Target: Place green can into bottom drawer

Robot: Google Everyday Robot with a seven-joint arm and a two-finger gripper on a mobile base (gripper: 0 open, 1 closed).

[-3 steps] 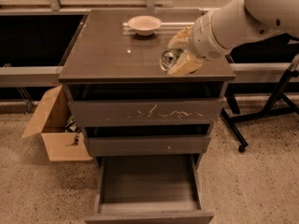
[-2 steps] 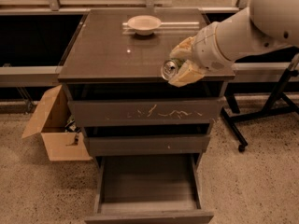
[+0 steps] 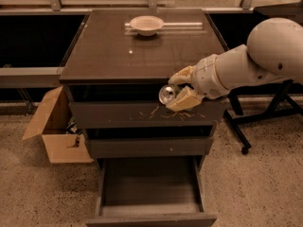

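My gripper (image 3: 182,89) clamps the green can (image 3: 166,94) just off the desk's (image 3: 118,46) front edge: mid-carry, I judge. The open bottom drawer (image 3: 149,182) lies well below it, so I'd descend next.

The pincer (image 3: 173,92), in front of the top drawer (image 3: 118,115) just below the surface's (image 3: 118,56) front edge, covers most of the can (image 3: 166,94) it clamps (only the silver end shows). The arm (image 3: 255,60) runs off the right edge and hides part of a black stand (image 3: 234,129). The bottom drawer's (image 3: 149,183) front is cut by the lower edge. The box's (image 3: 57,145) contents are too dark to tell.
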